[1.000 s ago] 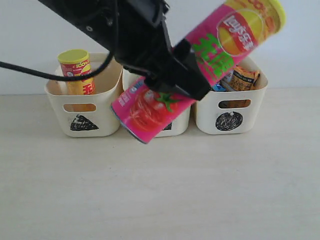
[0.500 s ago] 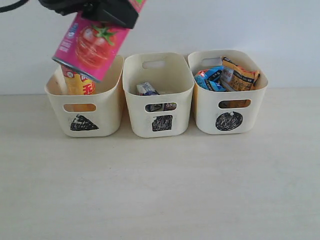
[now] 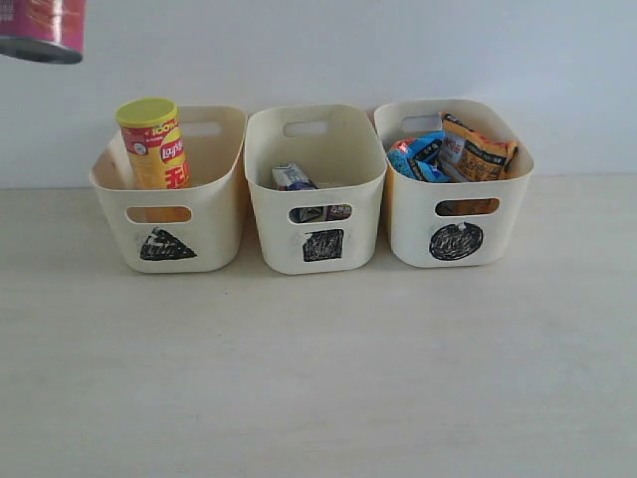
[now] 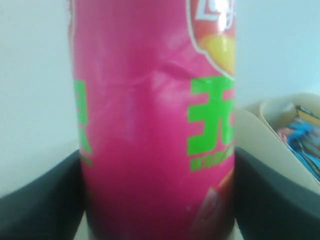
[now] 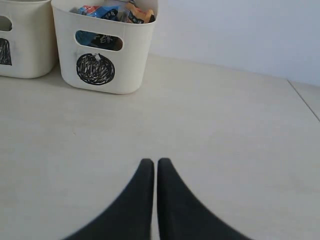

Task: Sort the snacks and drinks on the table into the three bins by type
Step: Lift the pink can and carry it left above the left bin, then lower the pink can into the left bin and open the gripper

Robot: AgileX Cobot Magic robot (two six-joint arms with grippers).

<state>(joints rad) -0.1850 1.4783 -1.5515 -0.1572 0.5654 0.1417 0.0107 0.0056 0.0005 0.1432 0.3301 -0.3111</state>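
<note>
Grips pink tube [image 4: 150,125] between left gripper's [image 4: 157,200] dark jaws, clamped on its sides; tube's bottom end at exterior view's upper left corner, up-left of triangle bin [image 3: 214,214]. Rests right gripper [image 5: 152,167] pressed together, low over table [image 5: 225,150].

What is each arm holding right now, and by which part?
The left gripper holds the pink chip tube, jaws on opposite sides of its body. The right gripper is shut, holding nothing.
</note>
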